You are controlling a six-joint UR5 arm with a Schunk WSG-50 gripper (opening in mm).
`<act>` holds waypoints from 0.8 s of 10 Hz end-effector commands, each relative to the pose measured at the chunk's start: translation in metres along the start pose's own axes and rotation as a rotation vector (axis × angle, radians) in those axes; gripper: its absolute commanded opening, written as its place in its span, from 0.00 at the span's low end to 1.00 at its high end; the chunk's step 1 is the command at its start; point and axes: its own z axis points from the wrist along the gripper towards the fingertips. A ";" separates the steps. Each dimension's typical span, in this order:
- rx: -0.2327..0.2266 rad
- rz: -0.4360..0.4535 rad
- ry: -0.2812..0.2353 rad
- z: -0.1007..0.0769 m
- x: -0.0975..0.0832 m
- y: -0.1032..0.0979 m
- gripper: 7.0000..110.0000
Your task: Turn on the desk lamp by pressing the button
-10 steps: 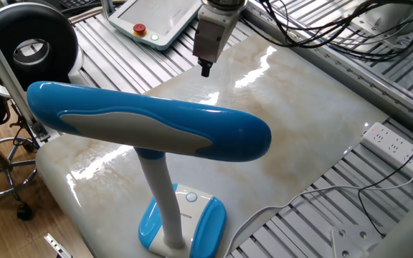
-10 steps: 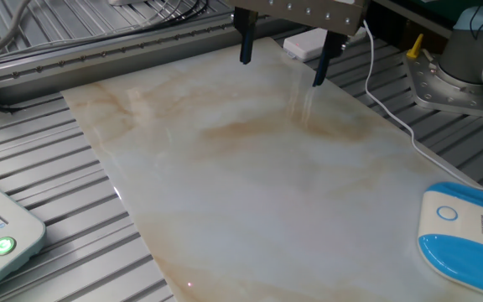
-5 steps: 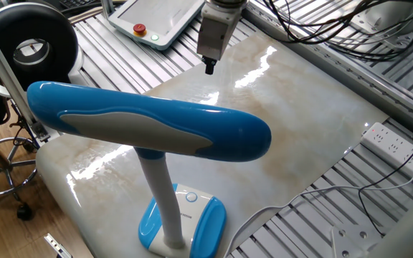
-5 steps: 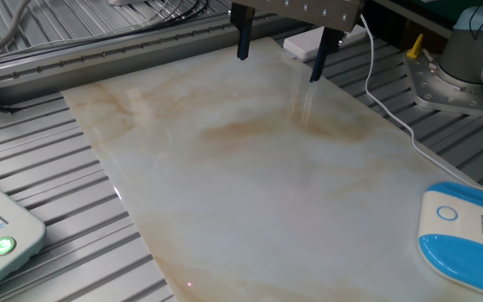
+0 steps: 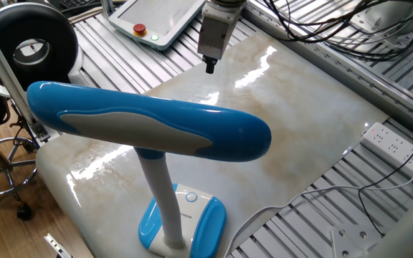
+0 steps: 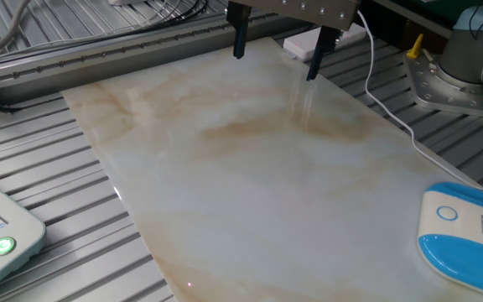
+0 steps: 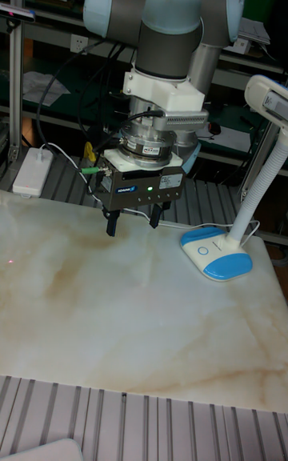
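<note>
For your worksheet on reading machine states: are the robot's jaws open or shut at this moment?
Open. The gripper hangs above the marble table, and both the other fixed view and the tall fixed view show a clear gap between its two dark jaws, which hold nothing.

Desk lamp (image 7: 240,213) stands on the worktop (image 7: 120,325) at three o'clock. Hand (image 7: 133,223) hovers at twelve, well apart from the lamp.

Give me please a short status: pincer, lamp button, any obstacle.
Pincer open, empty, above the marble slab. Button on desk lamp base untouched, off to one side of pincer. Nothing seen between them.
</note>
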 end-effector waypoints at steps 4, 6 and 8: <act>-0.042 0.111 0.000 -0.002 0.000 0.010 0.79; -0.062 0.038 0.029 -0.002 0.007 0.015 0.79; -0.130 -0.111 0.036 -0.004 0.011 0.031 0.79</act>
